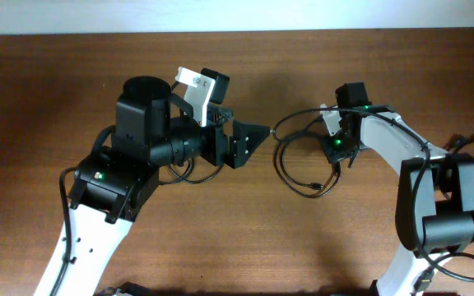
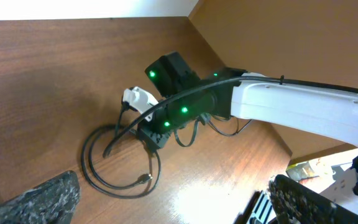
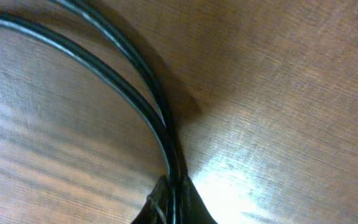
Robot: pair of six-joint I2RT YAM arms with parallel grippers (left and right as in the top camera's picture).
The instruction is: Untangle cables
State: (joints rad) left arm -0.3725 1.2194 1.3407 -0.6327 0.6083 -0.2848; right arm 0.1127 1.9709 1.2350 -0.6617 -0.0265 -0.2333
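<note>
right up against the right wrist camera, the right gripper point(image 3: 171, 202) is pinched closed on the cables point(image 3: 135, 99), with two thin black strands running side by side into its tips. the hold looks close to the very end of the tips, so i would lift slowly and straight up, watching that neither strand slips out. the pull should go away from the coil rather than across it, so no crossing tightens.

the cords are smooth, round and slightly glossy, and they bend in soft curves. i expect they will spring back once released. just beyond the grip they lie on the table point(image 1: 220, 238) in loose overlapping loops, one ending in a small plug point(image 1: 313, 187). the table is flat brown wood grain with a dull sheen, offering little to snag on.

farther off, apart from the coil, the left gripper point(image 1: 257, 134) hangs with its fingers point(image 2: 48, 198) spread wide and holding nothing, rough speckled pads aimed at the loops. it could pin a loop while the right draws.
</note>
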